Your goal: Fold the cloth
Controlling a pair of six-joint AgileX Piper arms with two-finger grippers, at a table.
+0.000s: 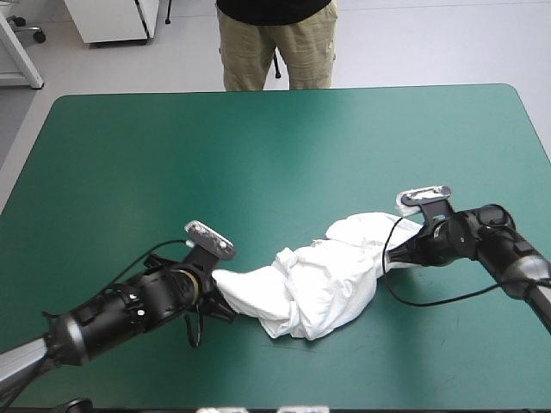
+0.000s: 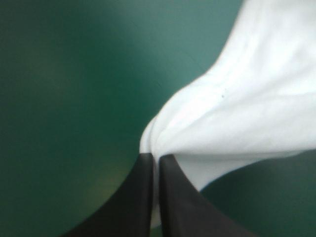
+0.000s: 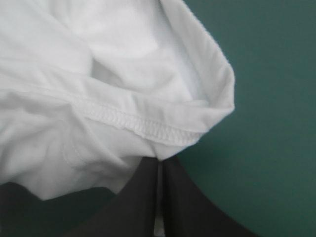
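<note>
No readable text, label, brand, number or sign appears.

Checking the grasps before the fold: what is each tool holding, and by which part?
Both hold the T-shirt: the left tool pinches a gathered bunch at one end, the right tool grips the opposite end, right by a stitched hem.

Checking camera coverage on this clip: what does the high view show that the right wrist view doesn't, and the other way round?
Only high view: the whole crumpled T-shirt strung between the left gripper and right gripper. Only right wrist view: a stitched hem just ahead of its black fingers, shut on the cloth. Both: white T-shirt on the teal-green cover.
</note>
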